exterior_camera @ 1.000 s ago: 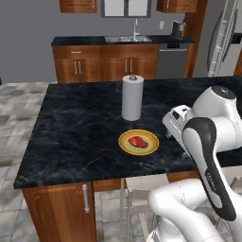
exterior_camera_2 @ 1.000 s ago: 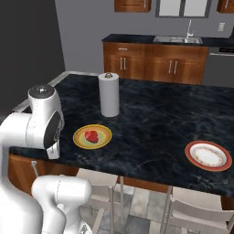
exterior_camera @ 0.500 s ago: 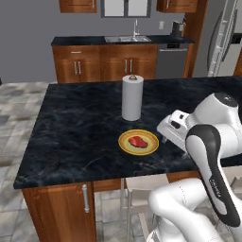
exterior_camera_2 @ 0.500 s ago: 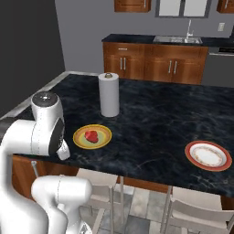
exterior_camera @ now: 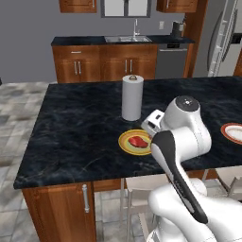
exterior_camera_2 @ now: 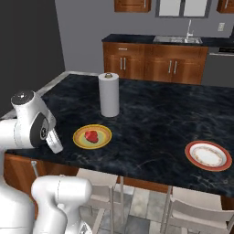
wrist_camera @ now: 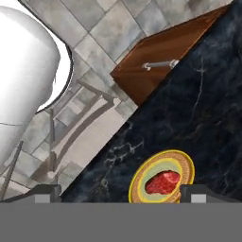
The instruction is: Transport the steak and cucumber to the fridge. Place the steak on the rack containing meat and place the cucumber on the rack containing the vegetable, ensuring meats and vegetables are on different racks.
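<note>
The steak (exterior_camera: 138,141) (exterior_camera_2: 92,136) (wrist_camera: 163,183), a red lump of raw meat, lies on a yellow plate (exterior_camera: 124,143) (exterior_camera_2: 78,139) (wrist_camera: 187,165) near the front edge of the dark stone island. My gripper (wrist_camera: 122,194) hovers above the island's edge beside the plate, open, with nothing between its fingertips (wrist_camera: 47,191). Its white hand (exterior_camera: 153,122) (exterior_camera_2: 55,139) sits just right of the plate in the left base view. The fridge (exterior_camera: 222,38) stands grey-silver at the far right, its doors closed. The cucumber is out of view.
A paper towel roll (exterior_camera: 132,98) (exterior_camera_2: 109,95) stands upright behind the yellow plate. A white plate with a red rim (exterior_camera_2: 209,155) (exterior_camera: 234,132) lies further right. Stools (exterior_camera_2: 98,180) stand under the island's front edge. Cabinets and a sink (exterior_camera: 134,38) line the back wall.
The hand has swung along the island's front edge toward the yellow plate and now hangs beside it. The jaws have stayed open. Steak and plate have not moved.
</note>
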Robot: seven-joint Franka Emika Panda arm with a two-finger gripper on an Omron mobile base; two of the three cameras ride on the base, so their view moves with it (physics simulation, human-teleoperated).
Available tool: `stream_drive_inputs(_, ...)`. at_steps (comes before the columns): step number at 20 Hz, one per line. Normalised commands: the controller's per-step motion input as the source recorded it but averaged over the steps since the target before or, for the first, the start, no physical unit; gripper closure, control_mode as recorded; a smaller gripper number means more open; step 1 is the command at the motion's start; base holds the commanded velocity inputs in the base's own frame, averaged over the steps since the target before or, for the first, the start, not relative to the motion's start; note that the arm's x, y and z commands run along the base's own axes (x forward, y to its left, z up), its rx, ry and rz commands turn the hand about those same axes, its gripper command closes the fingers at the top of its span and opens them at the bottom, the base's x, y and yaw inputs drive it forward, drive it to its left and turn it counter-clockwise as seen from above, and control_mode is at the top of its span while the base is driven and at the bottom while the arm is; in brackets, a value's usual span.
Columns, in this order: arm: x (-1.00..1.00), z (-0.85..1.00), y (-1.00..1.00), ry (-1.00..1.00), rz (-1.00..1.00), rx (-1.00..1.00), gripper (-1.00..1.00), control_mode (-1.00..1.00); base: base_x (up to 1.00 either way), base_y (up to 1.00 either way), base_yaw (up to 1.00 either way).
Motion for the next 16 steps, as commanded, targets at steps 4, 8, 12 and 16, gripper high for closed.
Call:
stream_drive_inputs(4,0.55,0.0,0.05,0.0,-0.38,0.14,-1.0,-1.0,0.0,0.0,0.0)
stream_drive_inputs(8,0.19,-0.22,0.0,-0.03,-0.39,0.17,-1.0,-1.0,0.0,0.0,0.0)
stream_drive_inputs(12,0.3,-0.44,0.03,-0.05,-0.48,0.19,-1.0,-1.0,0.0,0.0,0.0)
stream_drive_inputs(16,0.39,-0.37,0.0,-0.01,-0.54,0.22,-1.0,-1.0,0.0,0.0,0.0)
